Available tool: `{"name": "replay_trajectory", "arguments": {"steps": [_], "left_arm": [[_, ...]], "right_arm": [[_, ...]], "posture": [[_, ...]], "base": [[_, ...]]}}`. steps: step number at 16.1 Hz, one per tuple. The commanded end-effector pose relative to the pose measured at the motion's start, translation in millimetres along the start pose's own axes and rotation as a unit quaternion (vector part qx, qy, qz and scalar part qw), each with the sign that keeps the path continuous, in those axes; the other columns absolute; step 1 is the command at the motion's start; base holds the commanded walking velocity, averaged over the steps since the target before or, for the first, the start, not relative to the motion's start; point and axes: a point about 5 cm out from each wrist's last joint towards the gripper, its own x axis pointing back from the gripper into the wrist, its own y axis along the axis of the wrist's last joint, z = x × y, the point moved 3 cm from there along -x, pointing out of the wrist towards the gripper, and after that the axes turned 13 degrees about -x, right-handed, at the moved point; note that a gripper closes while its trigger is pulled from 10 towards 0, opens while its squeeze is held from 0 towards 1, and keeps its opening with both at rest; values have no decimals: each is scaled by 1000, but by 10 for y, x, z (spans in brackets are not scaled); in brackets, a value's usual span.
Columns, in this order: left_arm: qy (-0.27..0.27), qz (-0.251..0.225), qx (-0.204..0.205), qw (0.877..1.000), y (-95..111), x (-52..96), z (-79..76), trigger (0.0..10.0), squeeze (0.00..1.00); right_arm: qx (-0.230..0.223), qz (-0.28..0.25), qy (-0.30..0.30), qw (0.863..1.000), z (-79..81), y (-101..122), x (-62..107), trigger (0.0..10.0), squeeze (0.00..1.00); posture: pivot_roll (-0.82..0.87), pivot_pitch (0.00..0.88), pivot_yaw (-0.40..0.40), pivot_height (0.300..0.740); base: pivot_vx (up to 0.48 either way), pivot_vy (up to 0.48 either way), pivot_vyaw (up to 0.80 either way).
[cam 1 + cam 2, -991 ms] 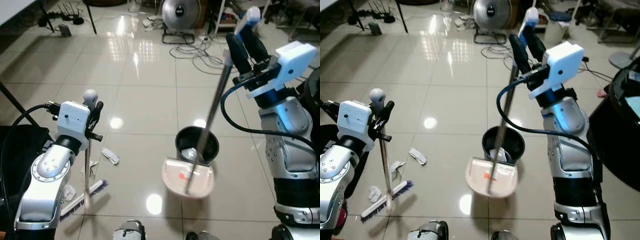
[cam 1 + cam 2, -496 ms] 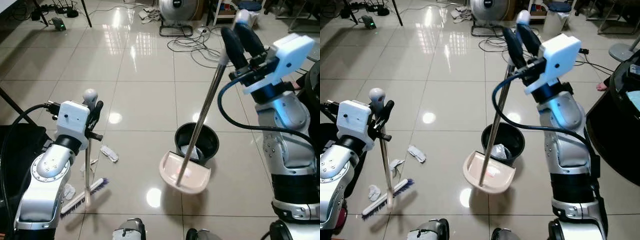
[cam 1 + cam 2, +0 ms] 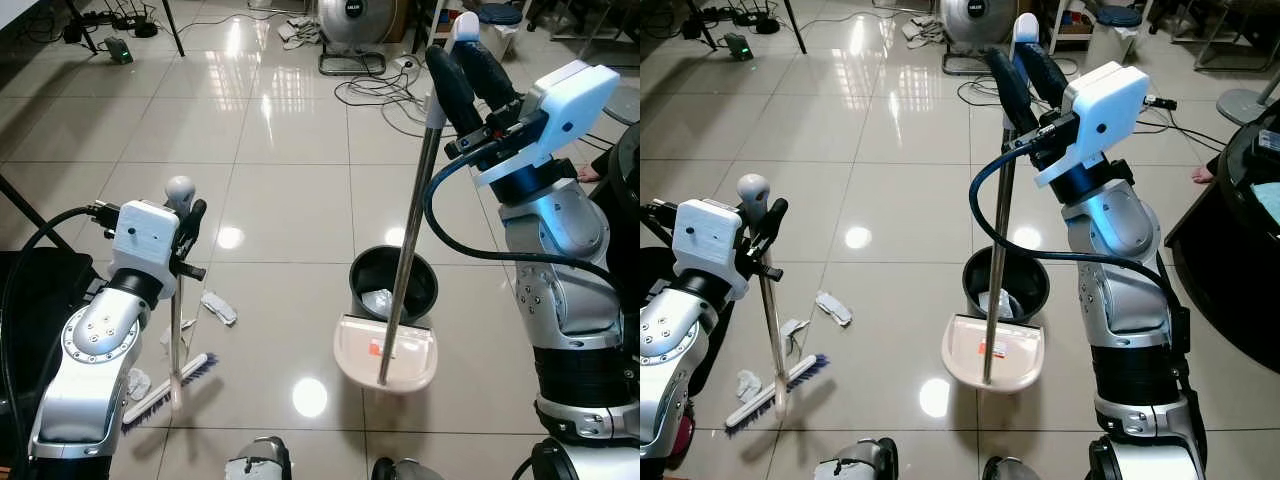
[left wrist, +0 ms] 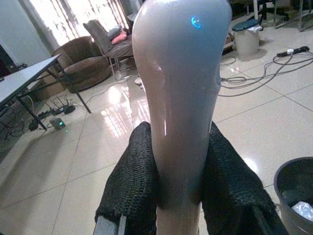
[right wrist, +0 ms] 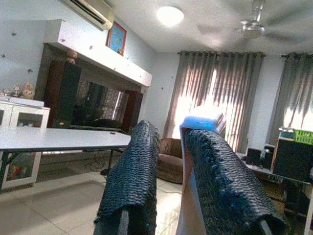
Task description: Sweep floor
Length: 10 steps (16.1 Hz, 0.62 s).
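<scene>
Both tools clamped: broom and dustpan by black bin (image 3: 393,283).
My left tool (image 3: 188,222) grips steel-handled broom (image 3: 168,383), blue bristles on floor among paper scraps (image 3: 219,308); right tool (image 3: 460,75) grips pole of beige dustpan (image 3: 386,352), just before bin.

Bright, sharp; ceiling-light glare on tiles (image 3: 308,397).

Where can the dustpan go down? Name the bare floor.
Bare tile lies between the broom and the dustpan, and ahead of the bin up to the cables. Paper scraps crowd the broom's side.
</scene>
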Motion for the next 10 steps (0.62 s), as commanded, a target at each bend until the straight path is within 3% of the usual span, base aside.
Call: {"name": "replay_trajectory", "arguments": {"steps": [1, 10], "left_arm": [[16, -23, -11, 1000, 113, 10, 79, 10000, 0], [19, -27, -7, 999, 126, 16, 68, 10000, 0]], "right_arm": [[-3, -10, -1, 1000, 17, 5, 24, 10000, 0], [-20, -7, -9, 1000, 59, -60, 37, 10000, 0]], "posture": [[116, 148, 24, 740], [115, 152, 17, 740]], "base": [[0, 0, 0], [0, 0, 0]]}}
